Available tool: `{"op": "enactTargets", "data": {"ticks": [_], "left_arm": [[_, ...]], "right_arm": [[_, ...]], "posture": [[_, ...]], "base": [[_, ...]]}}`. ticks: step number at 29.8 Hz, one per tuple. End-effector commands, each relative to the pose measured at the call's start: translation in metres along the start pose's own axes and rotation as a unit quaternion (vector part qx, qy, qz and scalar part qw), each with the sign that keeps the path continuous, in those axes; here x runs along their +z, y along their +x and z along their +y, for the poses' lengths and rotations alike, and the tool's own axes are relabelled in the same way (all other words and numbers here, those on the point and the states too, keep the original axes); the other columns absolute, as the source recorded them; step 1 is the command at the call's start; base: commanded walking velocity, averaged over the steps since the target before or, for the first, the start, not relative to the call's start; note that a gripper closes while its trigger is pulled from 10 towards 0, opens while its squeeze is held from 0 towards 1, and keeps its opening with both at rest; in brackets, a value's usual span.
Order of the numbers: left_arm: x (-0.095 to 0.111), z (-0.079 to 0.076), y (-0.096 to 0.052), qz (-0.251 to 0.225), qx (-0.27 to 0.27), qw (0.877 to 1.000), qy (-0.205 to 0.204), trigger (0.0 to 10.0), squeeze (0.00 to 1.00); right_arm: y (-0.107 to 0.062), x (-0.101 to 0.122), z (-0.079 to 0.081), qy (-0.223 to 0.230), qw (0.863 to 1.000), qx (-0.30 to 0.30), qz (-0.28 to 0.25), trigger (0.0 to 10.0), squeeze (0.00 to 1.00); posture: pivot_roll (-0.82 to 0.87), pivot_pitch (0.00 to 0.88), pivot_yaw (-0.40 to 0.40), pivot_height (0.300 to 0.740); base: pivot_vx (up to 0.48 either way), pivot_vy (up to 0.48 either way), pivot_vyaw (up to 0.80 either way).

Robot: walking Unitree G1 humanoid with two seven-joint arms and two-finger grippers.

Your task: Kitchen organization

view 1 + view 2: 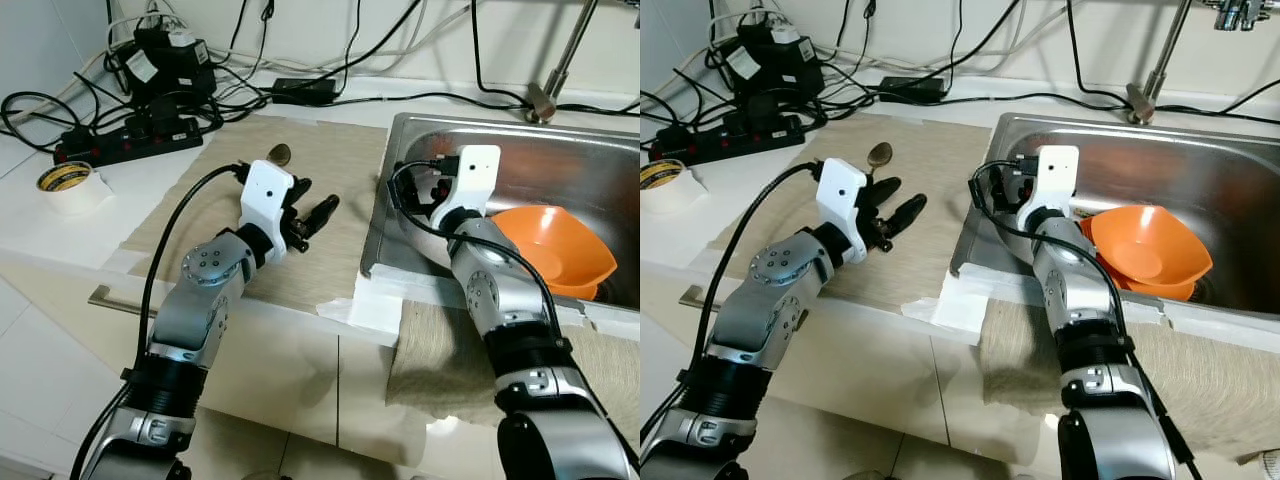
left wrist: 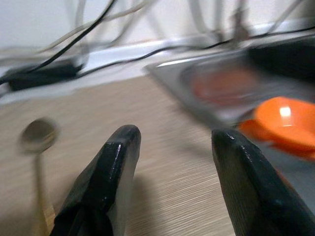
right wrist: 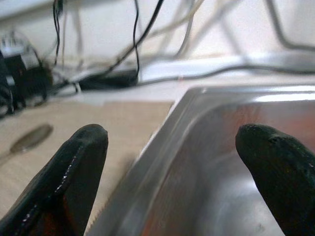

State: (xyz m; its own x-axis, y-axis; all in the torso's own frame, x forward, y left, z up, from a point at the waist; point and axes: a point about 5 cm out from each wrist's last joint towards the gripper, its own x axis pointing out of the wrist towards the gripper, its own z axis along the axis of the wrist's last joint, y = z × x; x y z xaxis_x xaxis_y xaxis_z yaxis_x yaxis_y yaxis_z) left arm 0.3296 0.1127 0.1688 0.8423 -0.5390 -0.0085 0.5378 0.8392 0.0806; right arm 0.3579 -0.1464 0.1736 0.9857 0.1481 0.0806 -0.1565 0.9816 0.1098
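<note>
A metal spoon [image 1: 279, 153] lies on the beige mat [image 1: 200, 205], bowl end toward the wall. My left gripper [image 1: 315, 205] hovers open just in front of it and slightly toward the sink, with nothing between its fingers [image 2: 115, 167]. An orange bowl [image 1: 555, 250] sits tilted in the steel sink [image 1: 560, 165], near its front wall. My right gripper [image 3: 172, 162] hangs open over the sink's left rim, empty, with the bowl to its right. The spoon [image 3: 32, 137] shows beyond one finger in the right wrist view.
A power strip [image 1: 130, 140], adapters and tangled cables crowd the back of the counter. A roll of tape [image 1: 65, 178] sits at the far left. The faucet [image 1: 560, 60] rises behind the sink. A beige towel [image 1: 440, 350] hangs over the counter's front edge.
</note>
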Motion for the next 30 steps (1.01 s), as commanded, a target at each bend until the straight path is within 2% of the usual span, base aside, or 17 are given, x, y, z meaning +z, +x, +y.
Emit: {"op": "enactTargets", "data": {"ticks": [1, 2, 5, 6, 9, 14, 19, 22, 30], "left_arm": [[-0.001, 0.014, -0.001, 0.006, 0.045, 0.999, -0.001, 10.0, 0.0], [-0.004, 0.023, -0.003, 0.011, 0.077, 0.997, -0.015, 10.0, 0.0], [-0.005, 0.029, -0.004, 0.013, 0.094, 0.995, -0.019, 10.0, 0.0], [-0.006, 0.036, -0.007, 0.013, 0.119, 0.993, -0.019, 10.0, 0.0], [-0.006, 0.041, -0.009, 0.012, 0.135, 0.99, -0.026, 10.0, 0.0], [-0.009, 0.053, -0.017, 0.011, 0.189, 0.982, -0.03, 10.0, 0.0], [-0.011, 0.051, -0.02, 0.006, 0.199, 0.979, -0.051, 10.0, 0.0], [-0.002, 0.046, -0.018, -0.016, 0.201, 0.978, -0.055, 10.0, 0.0], [-0.002, 0.043, -0.015, -0.017, 0.2, 0.978, -0.05, 10.0, 0.0]], "right_arm": [[-0.004, 0.007, -0.001, -0.009, 1.0, -0.01, -0.013, 10.0, 0.0], [-0.01, 0.01, -0.002, -0.015, 1.0, -0.017, -0.021, 10.0, 0.0], [-0.014, 0.011, -0.002, -0.018, 0.999, -0.022, -0.026, 10.0, 0.0], [-0.021, 0.01, -0.003, -0.028, 0.999, -0.032, -0.031, 10.0, 0.0], [-0.027, 0.009, -0.004, -0.041, 0.998, -0.04, -0.031, 10.0, 0.0], [-0.047, 0.001, -0.007, -0.054, 0.995, -0.078, -0.027, 10.0, 0.0], [-0.057, -0.001, -0.008, -0.053, 0.993, -0.103, -0.035, 10.0, 0.0], [-0.064, 0.001, -0.006, -0.06, 0.99, -0.115, -0.049, 10.0, 0.0], [-0.064, 0.003, -0.001, -0.093, 0.986, -0.118, -0.069, 10.0, 0.0]], "posture": [[-0.06, 0.0, 0.07, 0.736], [-0.06, 0.0, 0.069, 0.736], [-0.06, 0.0, 0.067, 0.736], [-0.06, 0.0, 0.067, 0.736], [-0.06, 0.0, 0.067, 0.736], [-0.07, 0.0, 0.066, 0.736], [-0.07, 0.0, 0.066, 0.736], [-0.06, 0.0, 0.064, 0.736], [-0.06, 0.0, 0.066, 0.736]], "base": [[0.0, 0.0, 0.0], [0.0, 0.0, 0.0], [0.0, 0.0, 0.0], [0.0, 0.0, 0.0], [0.0, 0.0, 0.0], [0.0, 0.0, 0.0], [0.0, 0.0, 0.0], [0.0, 0.0, 0.0], [0.0, 0.0, 0.0]]}}
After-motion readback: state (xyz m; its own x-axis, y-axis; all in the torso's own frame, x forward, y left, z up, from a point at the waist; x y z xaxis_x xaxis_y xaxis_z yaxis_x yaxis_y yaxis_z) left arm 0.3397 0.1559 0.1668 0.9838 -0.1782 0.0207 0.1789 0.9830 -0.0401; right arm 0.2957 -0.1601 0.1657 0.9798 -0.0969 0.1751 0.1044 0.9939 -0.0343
